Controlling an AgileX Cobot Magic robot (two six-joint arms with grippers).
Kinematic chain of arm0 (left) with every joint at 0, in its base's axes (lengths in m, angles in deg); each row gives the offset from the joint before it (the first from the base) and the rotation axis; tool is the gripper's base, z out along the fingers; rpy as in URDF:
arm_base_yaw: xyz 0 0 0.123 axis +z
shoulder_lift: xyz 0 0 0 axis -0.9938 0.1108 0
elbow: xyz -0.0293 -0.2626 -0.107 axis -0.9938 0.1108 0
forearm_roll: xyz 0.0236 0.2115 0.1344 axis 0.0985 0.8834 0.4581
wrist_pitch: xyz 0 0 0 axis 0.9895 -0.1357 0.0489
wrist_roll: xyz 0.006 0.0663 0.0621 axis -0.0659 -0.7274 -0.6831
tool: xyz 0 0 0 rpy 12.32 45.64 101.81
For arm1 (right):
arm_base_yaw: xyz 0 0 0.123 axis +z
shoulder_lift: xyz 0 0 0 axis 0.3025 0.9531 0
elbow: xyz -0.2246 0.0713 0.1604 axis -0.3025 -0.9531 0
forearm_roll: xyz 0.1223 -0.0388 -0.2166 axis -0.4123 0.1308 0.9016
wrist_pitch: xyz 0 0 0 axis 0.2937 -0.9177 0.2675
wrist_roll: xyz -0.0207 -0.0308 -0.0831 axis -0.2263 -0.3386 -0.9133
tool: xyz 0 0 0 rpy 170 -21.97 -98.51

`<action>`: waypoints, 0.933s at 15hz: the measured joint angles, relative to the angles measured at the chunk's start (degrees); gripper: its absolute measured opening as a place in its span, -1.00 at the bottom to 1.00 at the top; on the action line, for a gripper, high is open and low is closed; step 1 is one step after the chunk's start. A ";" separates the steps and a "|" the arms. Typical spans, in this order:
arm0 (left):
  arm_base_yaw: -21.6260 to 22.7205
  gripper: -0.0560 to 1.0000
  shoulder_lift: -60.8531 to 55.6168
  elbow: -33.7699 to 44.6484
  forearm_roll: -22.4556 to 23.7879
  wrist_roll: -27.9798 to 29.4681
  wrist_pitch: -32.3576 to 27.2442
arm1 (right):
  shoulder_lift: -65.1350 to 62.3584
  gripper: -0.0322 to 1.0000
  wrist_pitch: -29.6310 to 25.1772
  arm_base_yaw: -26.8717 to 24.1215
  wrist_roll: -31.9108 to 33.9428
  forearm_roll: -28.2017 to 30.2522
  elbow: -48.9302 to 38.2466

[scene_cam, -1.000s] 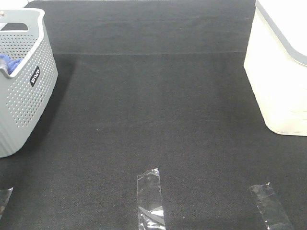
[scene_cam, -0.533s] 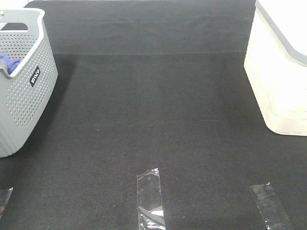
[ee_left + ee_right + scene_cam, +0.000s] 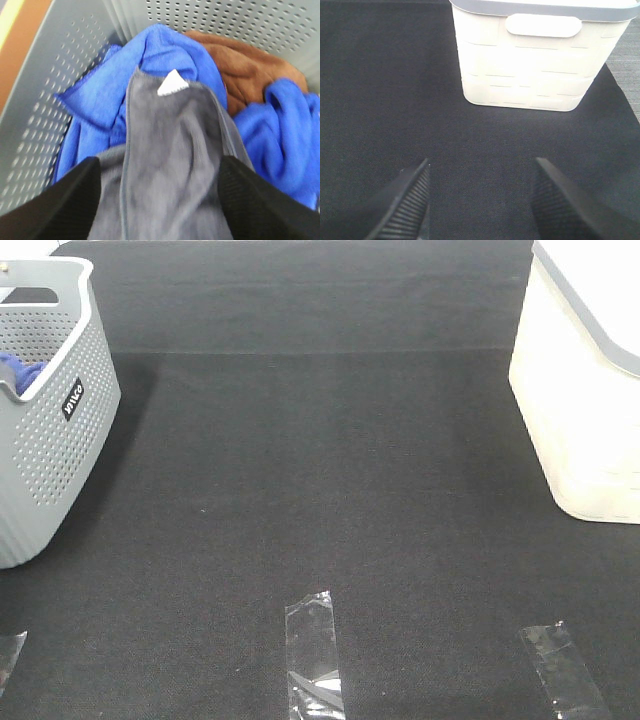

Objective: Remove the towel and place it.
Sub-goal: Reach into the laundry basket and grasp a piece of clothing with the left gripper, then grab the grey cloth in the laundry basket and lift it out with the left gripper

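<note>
The left claw (image 3: 160, 167), jaws spread wide, straddles the towel (image 3: 170, 145) heaped on blue cloths (image 3: 160, 50) inside the grey basket (image 3: 50, 100), apparently lined up to pinch it, while the right claw (image 3: 480, 172) hangs apart and empty over the tabletop (image 3: 380, 75), probably waiting.

At left a grey perforated basket (image 3: 50, 430) holds a blue cloth (image 3: 18, 370); cream bin (image 3: 580, 410) at right, black mat (image 3: 320, 490) between

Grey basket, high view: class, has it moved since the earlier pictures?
No. The grey basket stands the same against the middle tape strip.
</note>
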 joint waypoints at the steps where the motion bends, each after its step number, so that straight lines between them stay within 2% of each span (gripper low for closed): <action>1: 0.34 0.32 3.38 -3.04 -0.69 0.06 -0.17 | 0.00 0.16 0.00 0.00 0.00 0.00 0.00; 3: 0.34 0.32 8.82 -9.28 -1.26 0.11 -0.23 | 0.00 0.16 0.00 0.00 0.00 0.00 0.00; 5: 0.34 0.32 14.61 -16.96 -1.66 0.11 -3.67 | 0.00 0.16 0.00 0.00 0.00 0.00 0.00; 6: 0.34 0.32 14.61 -16.96 -1.66 0.11 -3.67 | 0.00 0.16 0.00 0.00 0.00 0.00 0.00; 10: 0.34 0.32 21.66 -27.90 -0.92 0.40 -12.09 | 0.00 0.16 0.00 0.00 0.00 0.00 0.00; 12: 0.34 0.32 23.55 -31.00 1.43 0.74 -16.67 | 0.00 0.16 0.00 0.00 0.00 0.00 0.00; 14: 0.34 0.32 24.01 -31.63 4.41 2.29 -18.33 | 0.00 0.16 0.00 0.00 0.00 0.00 0.00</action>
